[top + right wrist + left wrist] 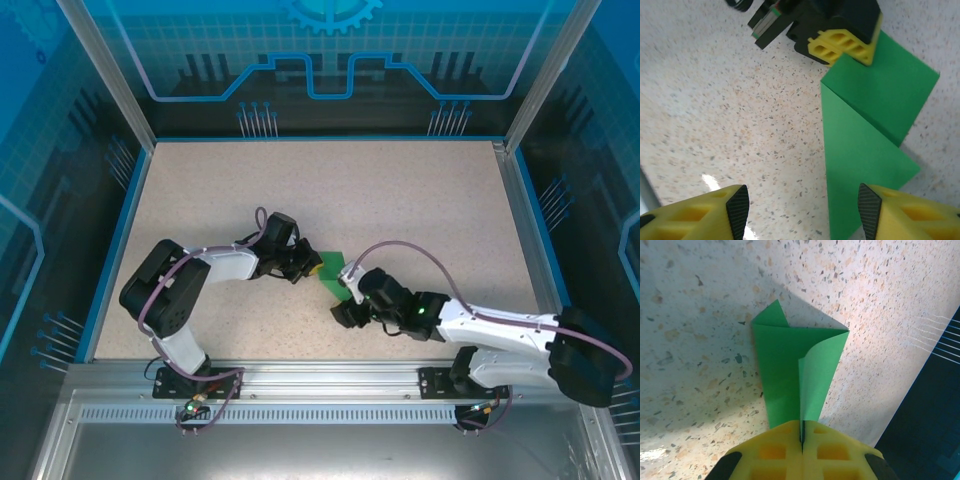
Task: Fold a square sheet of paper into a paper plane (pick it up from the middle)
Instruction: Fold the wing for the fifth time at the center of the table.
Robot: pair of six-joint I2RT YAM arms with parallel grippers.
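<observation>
The square sheet of paper [785, 365] is bright green and partly folded into a narrow pointed shape, with one flap curling upward. It lies on the speckled table near the middle [333, 272]. My left gripper [802, 435] is shut on the paper's left edge at the crease, its yellow fingers [845, 44] pressed together. In the top view the left gripper [312, 268] meets the paper from the left. My right gripper [802, 212] is open just above the table. Its right finger [875, 210] hangs over the paper's near corner [860, 155], and nothing lies between its jaws. From above, the right gripper [346, 300] sits just below the paper.
The speckled table [400, 200] is bordered by a blue rim [110, 250] and metal frame posts. Both arms reach in from the near edge and meet around the paper, their cables looping above them.
</observation>
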